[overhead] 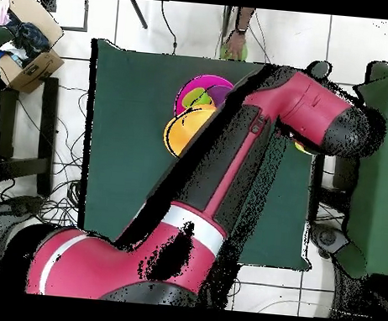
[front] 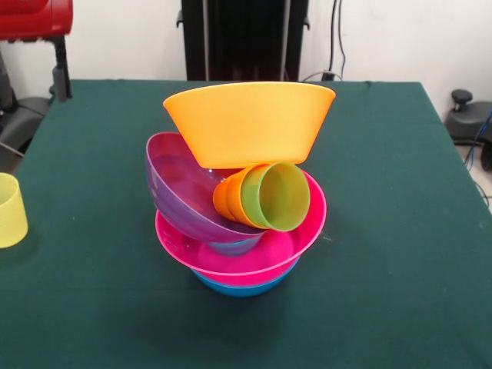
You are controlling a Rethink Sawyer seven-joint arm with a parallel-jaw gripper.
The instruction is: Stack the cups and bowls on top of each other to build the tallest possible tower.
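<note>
Bowls already form the tower (front: 242, 192), orange bowl (front: 247, 121) tilted on top; next likely the yellow cup (front: 11, 209), well left of it; gripper state untellable.

You have a tower (front: 242, 192) mid-table: blue bowl (front: 244, 287) lowest, pink bowl (front: 254, 250) in it, purple bowl (front: 181, 188) tilted, orange bowl (front: 247, 121) upright on top. A green cup (front: 275, 197) nested in an orange cup (front: 227, 198) lies sideways. A pale yellow cup (front: 11, 209) stands well apart.
</note>
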